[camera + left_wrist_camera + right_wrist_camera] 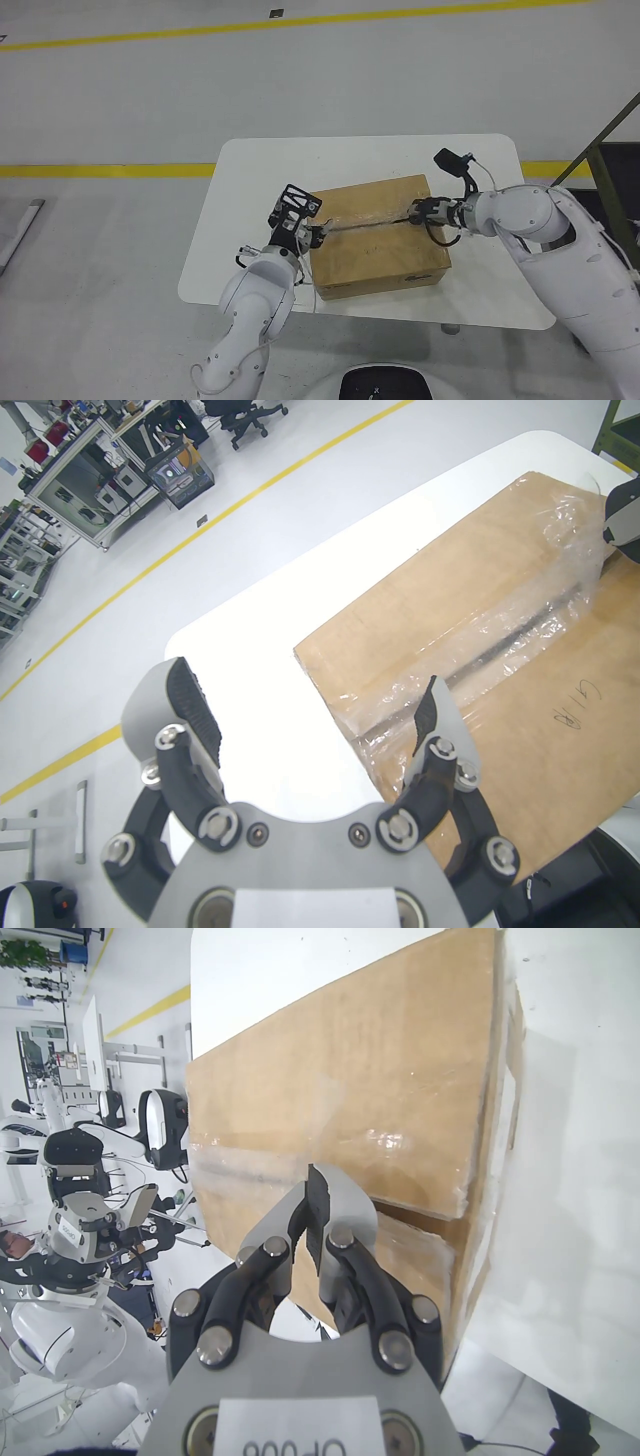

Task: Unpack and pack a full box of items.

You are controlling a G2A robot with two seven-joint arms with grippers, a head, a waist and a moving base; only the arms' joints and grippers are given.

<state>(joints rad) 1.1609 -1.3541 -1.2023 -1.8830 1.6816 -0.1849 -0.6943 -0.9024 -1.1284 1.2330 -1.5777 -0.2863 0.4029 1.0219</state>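
A brown cardboard box (pixel 375 250) lies closed on the white table (pixel 270 170). Clear tape (pixel 365 222) runs along its top seam and looks crumpled and partly lifted (pixel 500 640). My left gripper (pixel 297 205) stands open at the box's left end. In its wrist view (pixel 310 710) one finger (pixel 432 710) is over the taped corner and the other is over bare table. My right gripper (pixel 412 213) is shut at the seam's right end, just above the box (pixel 350 1078). In its own wrist view (pixel 310 1200) I cannot tell whether tape lies between its pads.
The table (pixel 280 610) has bare room behind and to the left of the box. A dark green metal frame (pixel 600 150) stands off the table's right side. Other robots (pixel 75 1228) and workbenches (pixel 100 485) stand farther off in the room.
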